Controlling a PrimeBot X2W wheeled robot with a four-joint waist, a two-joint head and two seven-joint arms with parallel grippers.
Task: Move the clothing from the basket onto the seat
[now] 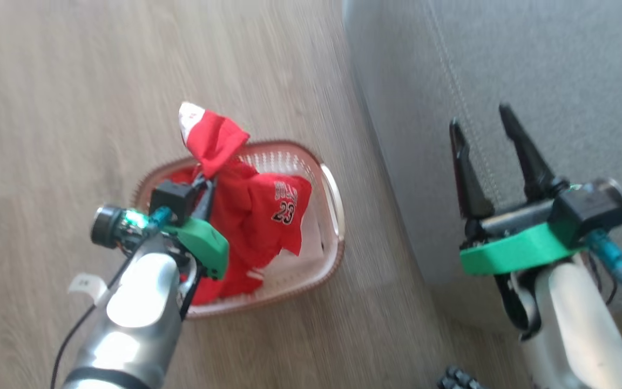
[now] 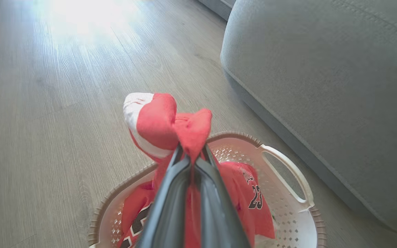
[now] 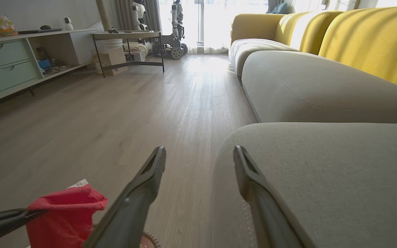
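Above the basket [image 1: 334, 202] on the wooden floor [image 1: 73, 81], my left claw [image 1: 203, 182] is clenched on a bunched fold of the red clothing [image 1: 257, 216]. The fold is held higher than the rim, and the "BULLS 23" part hangs down inside. The left forearm reaches in from the lower left. My right claw [image 1: 479, 119] hovers spread and empty at the edge of the grey seat [image 1: 548, 65], near the basket's right side.
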